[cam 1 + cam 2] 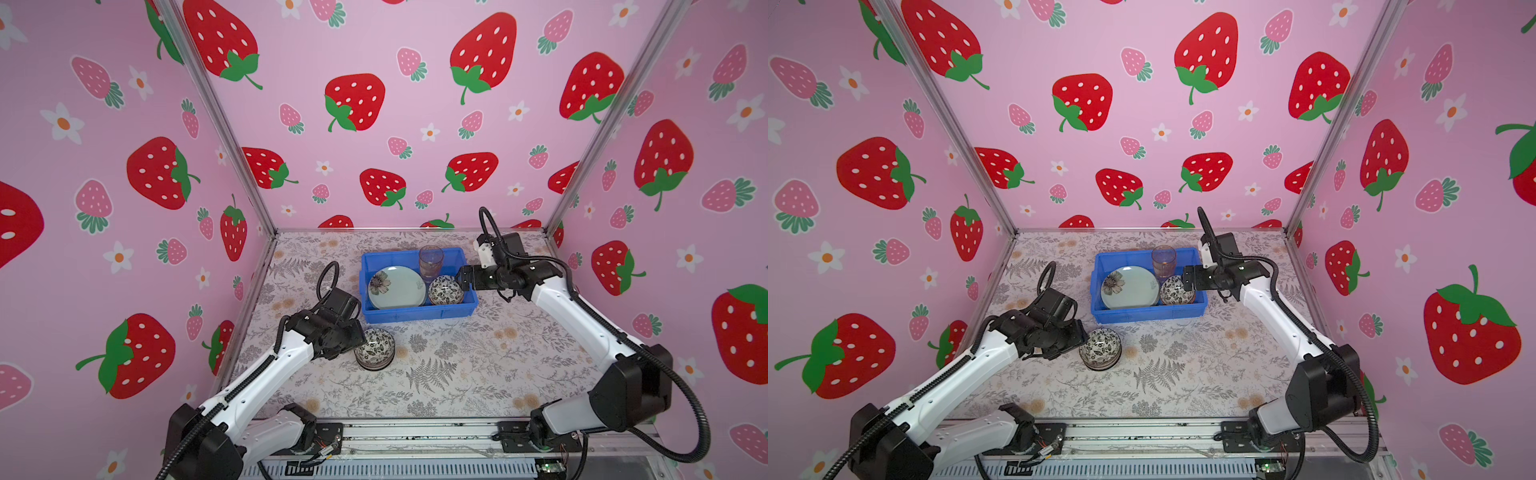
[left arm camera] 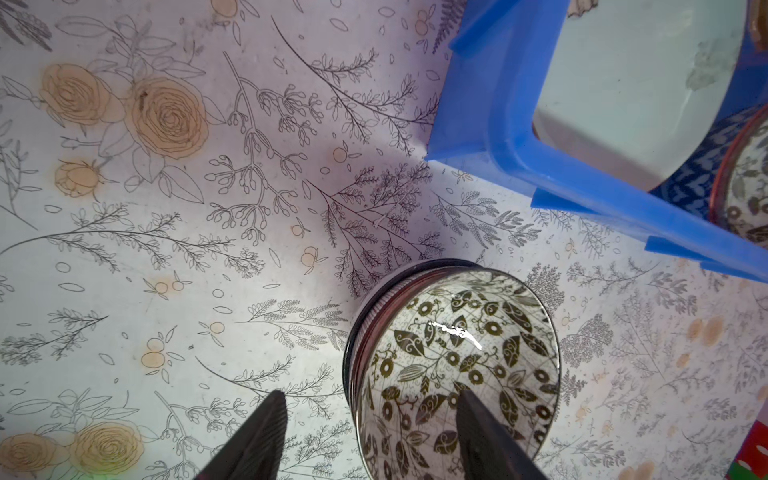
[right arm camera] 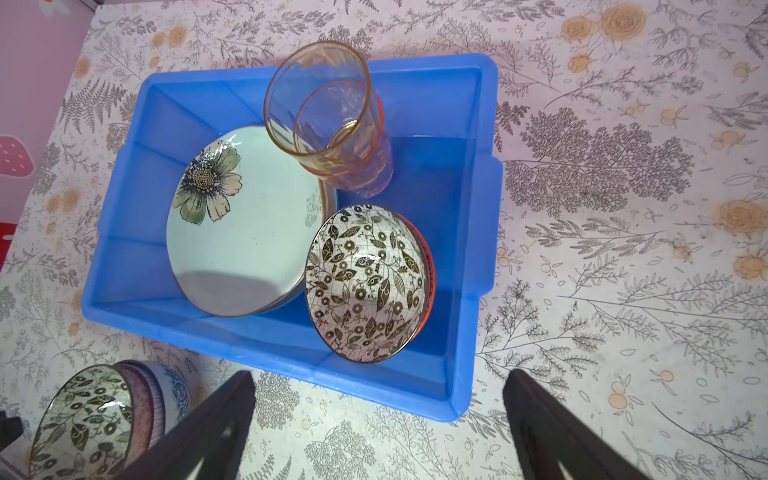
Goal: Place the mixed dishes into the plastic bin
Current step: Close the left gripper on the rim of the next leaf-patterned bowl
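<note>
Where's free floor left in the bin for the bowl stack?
Two bare patches in the bin: back-right corner, between tumbler and right wall; back-left corner, behind the plate. Front is crowded: plate and bowl side by side.

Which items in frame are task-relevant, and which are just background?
Job: blue plastic bin; inside it, pale green flower plate, amber and pink clear tumblers, black-floral bowl; stacked patterned bowls on the table.
Background: floral tablecloth; strawberry-print walls.
</note>
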Robot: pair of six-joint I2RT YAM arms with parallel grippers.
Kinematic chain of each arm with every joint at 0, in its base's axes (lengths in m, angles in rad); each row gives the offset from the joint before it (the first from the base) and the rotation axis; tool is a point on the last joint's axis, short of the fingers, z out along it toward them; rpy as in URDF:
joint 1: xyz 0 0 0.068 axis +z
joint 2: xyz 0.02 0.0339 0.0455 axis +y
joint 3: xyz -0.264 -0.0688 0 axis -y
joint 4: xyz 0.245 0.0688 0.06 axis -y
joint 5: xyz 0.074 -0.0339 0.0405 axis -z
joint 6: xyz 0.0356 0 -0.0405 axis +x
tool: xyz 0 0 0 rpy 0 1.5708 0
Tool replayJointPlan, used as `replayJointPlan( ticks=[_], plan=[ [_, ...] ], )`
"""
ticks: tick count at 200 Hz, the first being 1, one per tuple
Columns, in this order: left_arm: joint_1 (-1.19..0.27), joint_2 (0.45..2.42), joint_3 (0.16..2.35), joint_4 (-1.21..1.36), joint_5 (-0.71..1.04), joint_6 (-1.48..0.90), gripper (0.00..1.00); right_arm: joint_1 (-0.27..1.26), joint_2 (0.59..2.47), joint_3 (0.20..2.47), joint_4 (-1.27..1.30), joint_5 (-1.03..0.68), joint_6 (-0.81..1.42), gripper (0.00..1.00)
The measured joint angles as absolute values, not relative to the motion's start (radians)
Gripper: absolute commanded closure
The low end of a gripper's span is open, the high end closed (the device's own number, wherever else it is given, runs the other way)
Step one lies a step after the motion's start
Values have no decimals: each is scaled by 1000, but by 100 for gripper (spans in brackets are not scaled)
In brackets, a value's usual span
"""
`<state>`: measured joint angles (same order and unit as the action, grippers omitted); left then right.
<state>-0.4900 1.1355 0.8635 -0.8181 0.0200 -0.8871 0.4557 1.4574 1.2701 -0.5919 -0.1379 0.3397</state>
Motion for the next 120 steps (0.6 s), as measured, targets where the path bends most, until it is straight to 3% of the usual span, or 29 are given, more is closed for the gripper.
replayJointPlan(
  ticks=[89, 120],
  plan=[
    [-499, 1220, 844, -763, 53, -881, 65, 442, 1451, 1192, -573, -195, 342, 4],
    [-500, 1218, 842, -760, 53, -879, 70, 442, 1451, 1191, -562, -210, 342, 4]
  ],
)
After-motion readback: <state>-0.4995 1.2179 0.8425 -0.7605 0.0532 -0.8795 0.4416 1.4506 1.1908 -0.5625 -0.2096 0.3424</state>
